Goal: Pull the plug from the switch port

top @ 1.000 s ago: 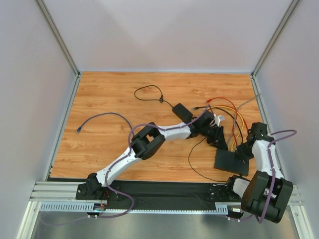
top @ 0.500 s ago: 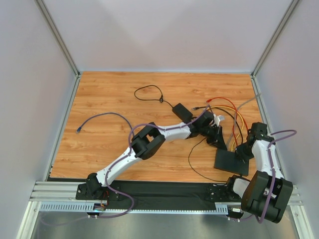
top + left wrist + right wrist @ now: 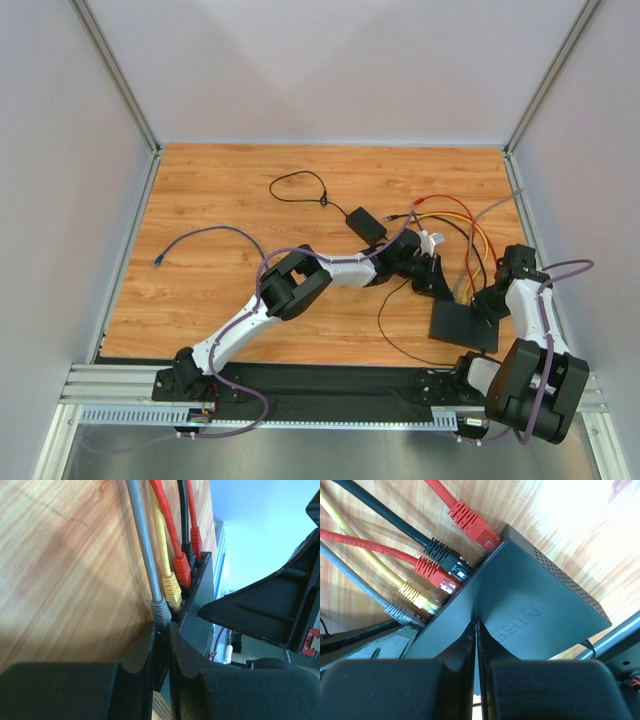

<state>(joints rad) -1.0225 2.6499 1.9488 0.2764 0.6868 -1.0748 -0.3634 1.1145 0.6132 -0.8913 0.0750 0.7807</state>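
Observation:
The switch [image 3: 463,324] is a flat black box at the right of the table, with several cables plugged along its far edge. In the left wrist view the grey plug [image 3: 161,611] sits at the near end of the row, still in its port on the switch [image 3: 198,611]. My left gripper [image 3: 162,628] is shut on that grey plug, one finger on each side. The right gripper [image 3: 476,625] is shut and its tips press down on the switch's top face [image 3: 535,595]. From the right wrist the grey plug [image 3: 399,612] shows beside the left gripper's dark finger [image 3: 365,647].
Yellow [image 3: 171,587], red [image 3: 181,568], black and a second red plug [image 3: 470,521] fill the neighbouring ports. A small black power brick [image 3: 366,225] with a looped cord lies behind the left arm. A loose blue cable [image 3: 205,233] curls at the table's left.
My left jaws have closed in on the grey plug and the left wrist has shifted slightly toward the switch. The right arm has stayed put on the switch.

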